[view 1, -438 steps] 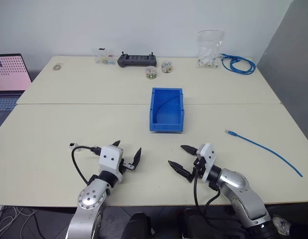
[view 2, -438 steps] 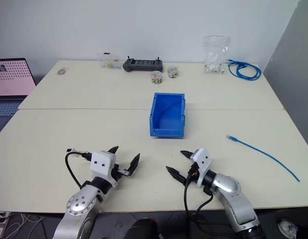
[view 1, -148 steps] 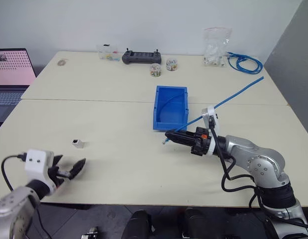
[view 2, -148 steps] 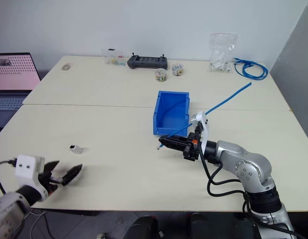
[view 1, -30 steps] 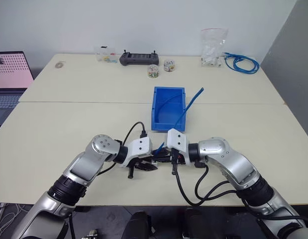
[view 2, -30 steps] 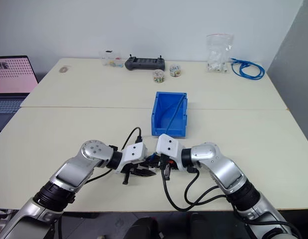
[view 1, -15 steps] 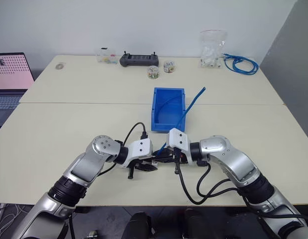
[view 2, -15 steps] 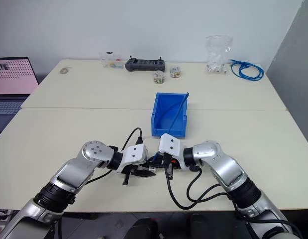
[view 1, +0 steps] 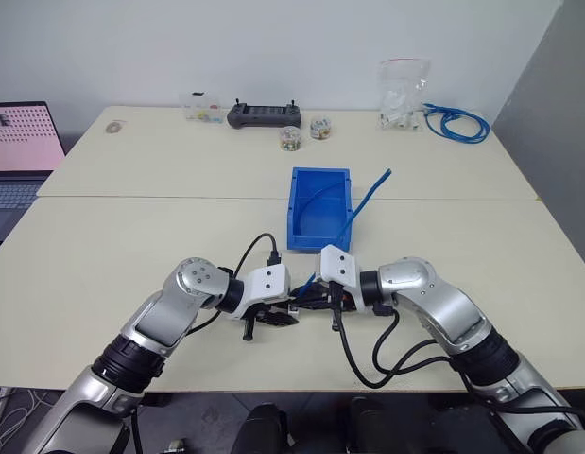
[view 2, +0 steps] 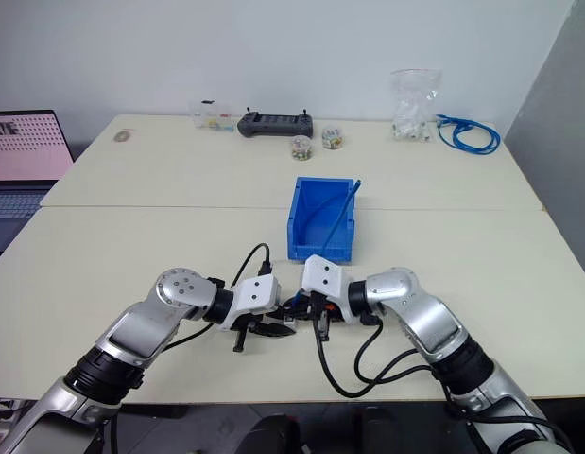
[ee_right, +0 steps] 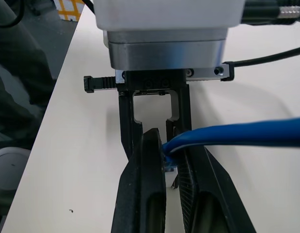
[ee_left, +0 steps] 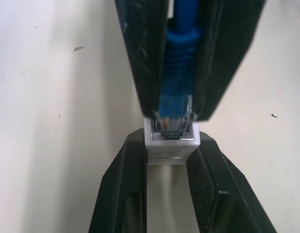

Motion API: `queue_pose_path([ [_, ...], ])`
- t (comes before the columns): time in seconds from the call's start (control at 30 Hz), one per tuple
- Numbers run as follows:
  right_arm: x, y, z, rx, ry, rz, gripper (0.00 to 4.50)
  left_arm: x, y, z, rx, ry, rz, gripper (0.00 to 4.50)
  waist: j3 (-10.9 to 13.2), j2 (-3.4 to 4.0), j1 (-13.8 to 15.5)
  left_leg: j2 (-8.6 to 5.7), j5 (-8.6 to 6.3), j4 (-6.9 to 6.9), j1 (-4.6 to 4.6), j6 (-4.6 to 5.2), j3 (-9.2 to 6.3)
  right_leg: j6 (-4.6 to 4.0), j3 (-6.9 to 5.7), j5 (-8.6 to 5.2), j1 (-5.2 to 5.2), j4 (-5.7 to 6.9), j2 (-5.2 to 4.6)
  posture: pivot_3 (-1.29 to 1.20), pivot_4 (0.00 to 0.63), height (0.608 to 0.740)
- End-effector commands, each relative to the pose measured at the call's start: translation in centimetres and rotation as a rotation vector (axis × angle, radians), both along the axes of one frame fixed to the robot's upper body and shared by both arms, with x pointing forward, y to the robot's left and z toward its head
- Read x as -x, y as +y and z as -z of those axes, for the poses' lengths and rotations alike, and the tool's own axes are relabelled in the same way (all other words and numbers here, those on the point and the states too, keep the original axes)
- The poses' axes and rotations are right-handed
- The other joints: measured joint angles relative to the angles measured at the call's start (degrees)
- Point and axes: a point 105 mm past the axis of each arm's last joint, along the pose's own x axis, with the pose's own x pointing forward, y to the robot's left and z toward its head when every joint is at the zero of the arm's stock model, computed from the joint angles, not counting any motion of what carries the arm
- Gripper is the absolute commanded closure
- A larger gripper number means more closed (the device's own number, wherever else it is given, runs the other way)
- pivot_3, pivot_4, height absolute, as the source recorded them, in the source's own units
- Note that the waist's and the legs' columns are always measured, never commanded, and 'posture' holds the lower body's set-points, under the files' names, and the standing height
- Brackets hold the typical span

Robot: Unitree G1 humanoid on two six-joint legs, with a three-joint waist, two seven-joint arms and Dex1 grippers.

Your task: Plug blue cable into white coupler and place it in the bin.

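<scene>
Both arms met low over the front of the table [view 1: 103, 246], fingertips facing. The left gripper [ee_left: 170, 145] was clamped on the white coupler [ee_left: 170, 140], its socket turned toward the other arm. The right gripper [ee_right: 171, 160] was closed on the blue cable [ee_right: 246, 133] just behind its clear plug [ee_left: 174, 116]; the rest of the cable rose back over the blue bin [view 1: 318, 206], which sat just beyond the two grippers.

In the left wrist view the plug sat at the coupler's mouth, its tip inside the opening; whether it had latched could not be told.

Judged step: seating the plug. To do it well, the push likely needed to run straight along the socket's axis, plug square to the opening, the coupler held firm against the thrust. A tilted plug might jam or lever the coupler out of the left fingers [ee_left: 125, 189]. The grip so near the plug should limit buckling of the cable.
</scene>
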Motion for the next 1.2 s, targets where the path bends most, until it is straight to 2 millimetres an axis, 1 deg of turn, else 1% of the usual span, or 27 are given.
queue_pose_path([
  [0.03, 0.7, 0.4, 0.9, 0.056, 0.013, -0.047, 4.43, 0.8, -0.2, 1.4, -0.029, 0.044, 0.015, 3.71, 0.0, 0.00, 0.0, 0.00, 0.00, 0.00, 0.00, 0.00, 0.00, 0.00, 0.01, 0.00, 0.00, 0.00, 0.00, 0.00, 0.150, 0.740],
  [0.13, 1.0, 0.9, 0.8, 0.071, 0.015, -0.080, 4.43, 0.8, -0.2, 1.5, -0.030, 0.045, 0.015, 3.71, 0.0, 0.00, 0.0, 0.00, 0.00, 0.00, 0.01, 0.00, -0.01, 0.00, -0.01, 0.00, 0.00, 0.00, 0.00, 0.00, 0.150, 0.740],
  [0.23, 1.3, 1.2, 1.2, 0.103, 0.034, -0.116, 4.43, 0.8, -0.3, 1.5, -0.029, 0.045, 0.017, 3.71, 0.0, 0.00, 0.0, 0.00, 0.00, 0.00, 0.02, 0.00, 0.00, 0.00, 0.00, 0.00, 0.01, 0.00, 0.00, 0.00, 0.150, 0.740],
  [0.37, 2.0, 0.9, 2.9, 0.168, 0.081, -0.159, 4.43, 0.8, -0.3, 1.5, -0.029, 0.046, 0.017, 3.71, 0.0, 0.00, -0.1, 0.00, 0.00, -0.02, 0.13, 0.00, -0.02, 0.01, -0.01, -0.01, 0.13, -0.02, 0.00, 0.00, 0.150, 0.740],
  [0.57, 2.1, 0.1, 5.0, 0.213, 0.143, -0.136, 4.43, 0.9, -0.1, 1.5, -0.031, 0.050, 0.012, 3.71, -0.3, 0.08, -0.1, 0.00, -0.01, -0.07, 0.33, 0.01, 0.00, 0.10, 0.01, -0.08, 0.32, -0.07, 0.00, 0.00, 0.150, 0.740],
  [0.77, 2.0, 0.1, 6.2, 0.218, 0.180, -0.108, 4.43, 0.8, -0.2, 1.5, -0.031, 0.049, 0.010, 3.71, -0.9, 0.17, -0.2, 0.00, -0.02, -0.13, 0.46, 0.02, 0.06, 0.24, 0.07, -0.18, 0.40, -0.07, 0.00, 0.00, 0.150, 0.740],
  [0.93, 2.2, 0.1, 7.1, 0.225, 0.196, -0.104, 4.43, 0.7, -0.2, 1.5, -0.032, 0.047, 0.009, 3.71, -1.2, 0.25, -0.3, 0.01, -0.07, -0.25, 0.96, 0.06, 0.06, 0.24, 0.07, -0.34, 0.84, -0.12, 0.00, 0.00, 0.150, 0.740],
  [0.97, 2.2, 0.2, 7.1, 0.218, 0.194, -0.102, 4.43, 0.7, -0.1, 1.5, -0.033, 0.047, 0.009, 3.71, -1.2, 0.25, -0.3, 0.01, -0.07, -0.25, 0.97, 0.06, 0.06, 0.24, 0.08, -0.34, 0.85, -0.11, 0.00, 0.00, 0.150, 0.740],
  [1.0, 2.0, 0.3, 6.6, 0.198, 0.181, -0.094, 4.43, 0.6, -0.1, 1.5, -0.031, 0.037, 0.001, 3.71, -1.2, 0.26, -0.3, 0.01, -0.07, -0.26, 0.97, 0.06, 0.06, 0.24, 0.07, -0.35, 0.85, -0.11, 0.00, 0.00, 0.150, 0.740],
  [1.1, 0.8, 0.3, 4.2, 0.110, 0.125, -0.043, 4.43, 0.0, 0.3, 1.2, -0.001, 0.016, -0.054, 3.71, -1.3, 0.27, -0.3, 0.01, -0.07, -0.26, 0.97, 0.06, 0.05, 0.24, 0.07, -0.35, 0.86, -0.11, 0.00, 0.00, 0.150, 0.740],
  [1.17, -0.2, 0.1, 2.1, 0.037, 0.084, 0.010, 4.43, -0.5, 0.8, 0.6, 0.030, -0.002, -0.096, 3.01, -1.2, 0.28, -0.3, 0.01, -0.07, -0.26, 0.95, 0.06, 0.04, 0.24, 0.07, -0.35, 0.85, -0.11, 0.00, 0.00, 0.150, 0.740],
  [1.2, -0.6, -0.1, 1.1, 0.002, 0.069, 0.035, 4.43, -0.6, 1.0, 0.2, 0.054, -0.005, -0.119, 2.96, -1.1, 0.26, -0.3, 0.01, -0.07, -0.26, 0.93, 0.06, 0.03, 0.24, 0.07, -0.35, 0.84, -0.11, -0.02, 0.00, 0.150, 0.740],
])
